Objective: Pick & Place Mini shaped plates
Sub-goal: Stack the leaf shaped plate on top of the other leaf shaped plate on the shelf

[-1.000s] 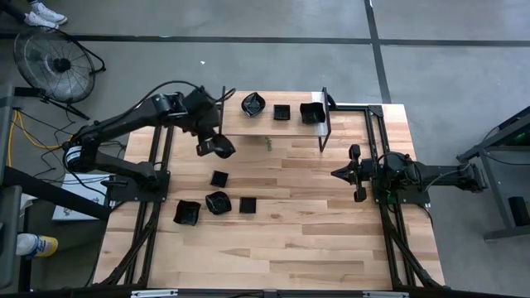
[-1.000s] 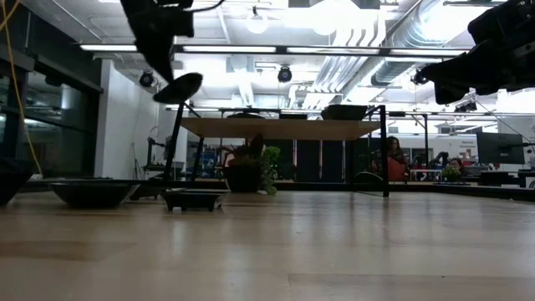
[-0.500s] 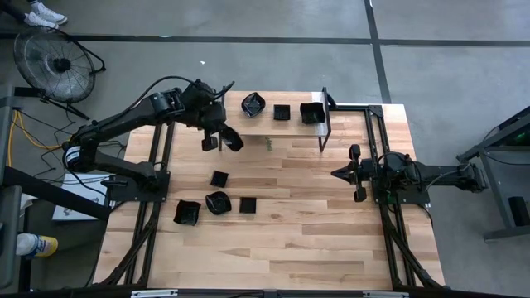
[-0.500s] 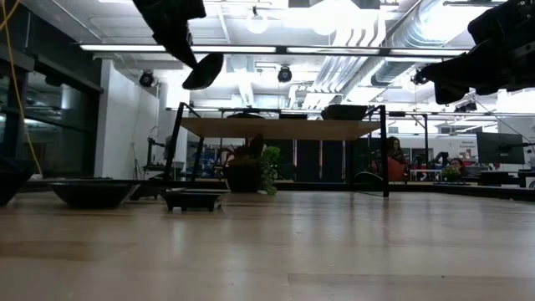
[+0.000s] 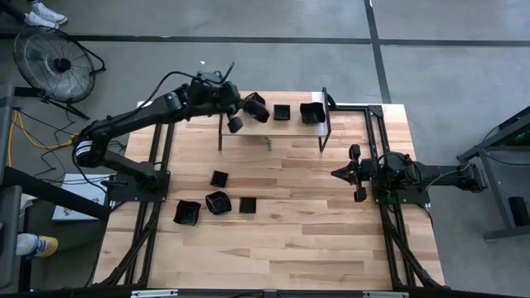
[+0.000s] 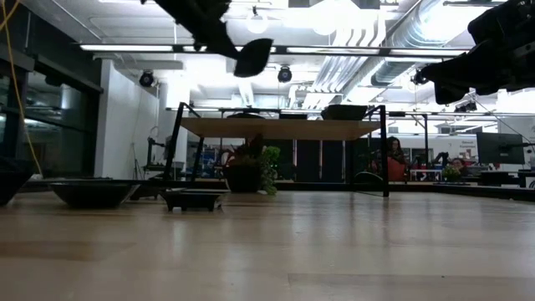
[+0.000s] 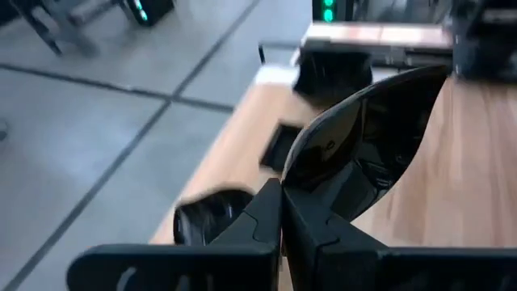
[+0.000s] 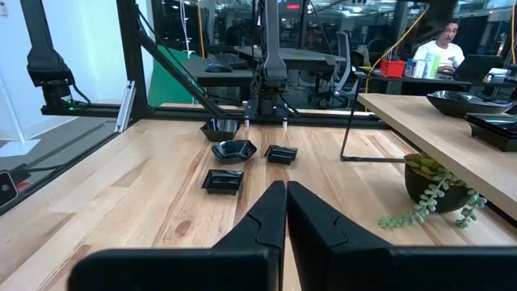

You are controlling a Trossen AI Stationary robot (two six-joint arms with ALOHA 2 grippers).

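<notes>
My left gripper (image 5: 230, 116) is shut on a glossy black mini plate (image 5: 236, 124), held high over the near left part of the raised wooden shelf (image 5: 273, 128). The plate also shows in the left wrist view (image 7: 363, 137) and the low view (image 6: 253, 57). Three mini plates rest flat on the shelf: a scalloped one (image 5: 255, 105), a square one (image 5: 281, 112) and an angular one (image 5: 312, 112). Several more plates (image 5: 217, 201) lie flat on the table below. My right gripper (image 5: 338, 174) is shut and empty at the table's right side, and shows in its wrist view (image 8: 286, 198). My left gripper pinches the plate's rim (image 7: 284, 179) between its two fingers. The fingers come slanting from the table's left and from above. The plate stands out beyond the fingertips, tipped up on edge, lifted clear of the shelf and the table.
A small potted plant (image 5: 267, 143) stands on the table under the shelf's near edge. The shelf's black legs (image 5: 323, 124) stand at its corners. Bare wood (image 5: 290, 248) fills the table's near half. A person (image 8: 440, 40) sits in the room beyond the table.
My left gripper has risen and gone toward the table's far edge and right, from over the table to over the shelf. It has kept hold of the plate, which has tipped further on edge.
</notes>
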